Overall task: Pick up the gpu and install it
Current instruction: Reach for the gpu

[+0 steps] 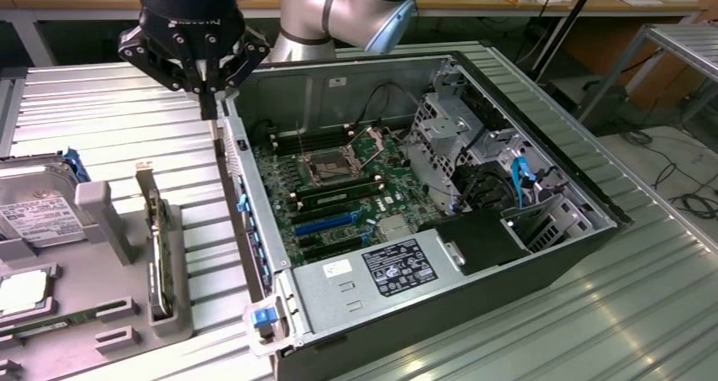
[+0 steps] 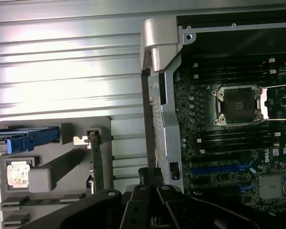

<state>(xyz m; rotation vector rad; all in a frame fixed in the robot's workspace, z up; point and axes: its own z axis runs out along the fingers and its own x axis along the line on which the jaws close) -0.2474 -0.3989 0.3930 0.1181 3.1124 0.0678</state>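
The gpu stands on edge in a slot of the grey holder at the exterior view's left, a thin green card with a silver bracket end. In the wrist view the gpu shows as a narrow green strip in the same holder. My gripper hangs shut and empty above the rear wall of the open computer case, well up and away from the gpu. Its black fingers sit over that metal wall.
The case lies open with the motherboard and blue slots exposed. A power supply sits at its near end. A silver hard drive and a processor chip rest in the holder. Ribbed metal table surrounds everything.
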